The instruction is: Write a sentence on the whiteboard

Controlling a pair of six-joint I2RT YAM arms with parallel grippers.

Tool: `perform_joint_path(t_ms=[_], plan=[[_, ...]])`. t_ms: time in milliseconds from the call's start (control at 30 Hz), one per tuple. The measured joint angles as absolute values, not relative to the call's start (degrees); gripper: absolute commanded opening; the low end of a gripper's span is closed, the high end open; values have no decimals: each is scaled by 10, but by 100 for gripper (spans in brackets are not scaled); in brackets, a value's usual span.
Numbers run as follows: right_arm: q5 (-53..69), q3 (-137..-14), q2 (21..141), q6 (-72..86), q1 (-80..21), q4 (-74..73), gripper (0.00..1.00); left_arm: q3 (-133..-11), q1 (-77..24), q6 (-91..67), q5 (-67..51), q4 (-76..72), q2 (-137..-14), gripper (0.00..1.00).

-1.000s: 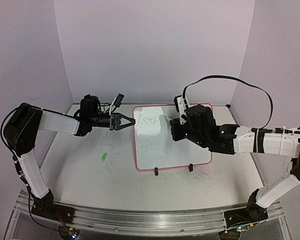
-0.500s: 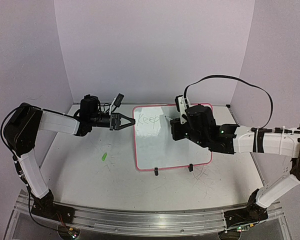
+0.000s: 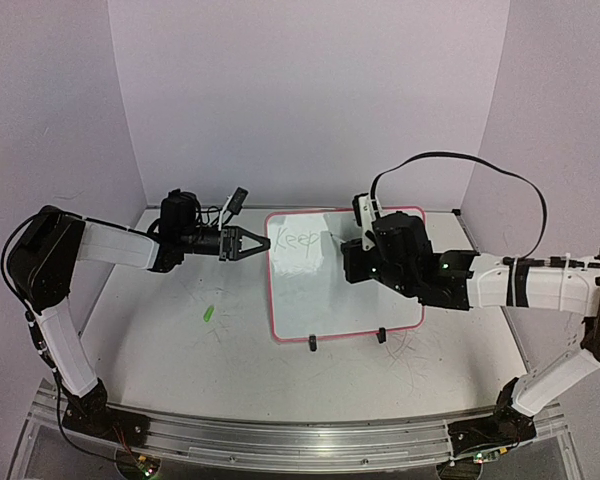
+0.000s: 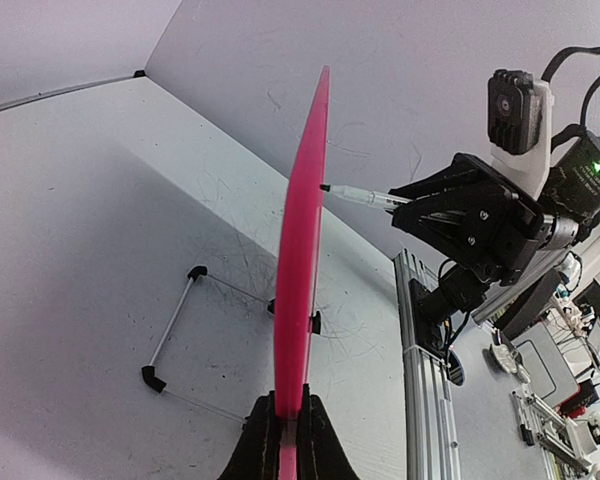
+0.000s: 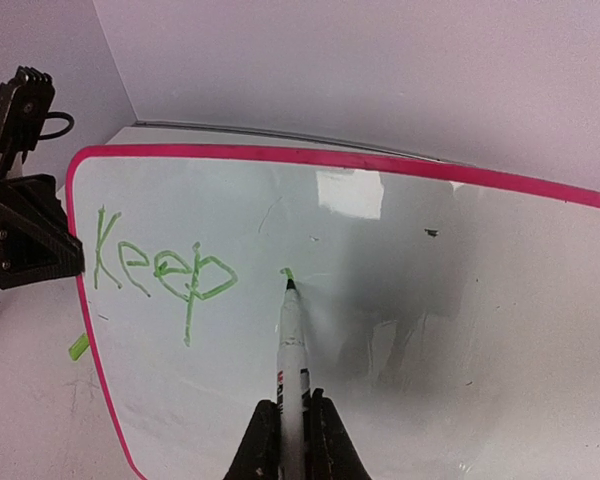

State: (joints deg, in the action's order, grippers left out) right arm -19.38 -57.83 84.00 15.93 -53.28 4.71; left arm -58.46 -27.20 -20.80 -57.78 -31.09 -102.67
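Mid-sentence at the table: my left gripper (image 3: 263,243) is clamped tight on the left edge of the whiteboard (image 3: 345,275), its pink frame pinched between the jaws, as the left wrist view shows edge-on. My right gripper (image 3: 345,240) is closed around a pen (image 5: 292,350), which points away from the wrist with its tip pressed to the white surface. Of the sentence (image 5: 160,268), only the green word "Keep" stands in the board's upper left, and a short green stroke sits at the pen tip just right of it. The board is propped near the back wall (image 3: 310,100), between my two arms, on two black feet (image 3: 311,345) at its near edge, with a wire stand (image 4: 170,335) behind it. My right arm reaches across the board's right half and hides part of it from above; a black cable (image 3: 460,158) loops over that arm. A small green bit (image 3: 208,313) lies on the scuffed table (image 3: 180,350), left of the board and well apart from both grippers.
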Motion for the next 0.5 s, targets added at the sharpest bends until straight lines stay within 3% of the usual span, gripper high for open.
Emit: perform_joint_path(t_ms=[500], plan=[[-175,-561,836,179,-533,47,0,-585,-272,-208,-573,-305,-1027,0]])
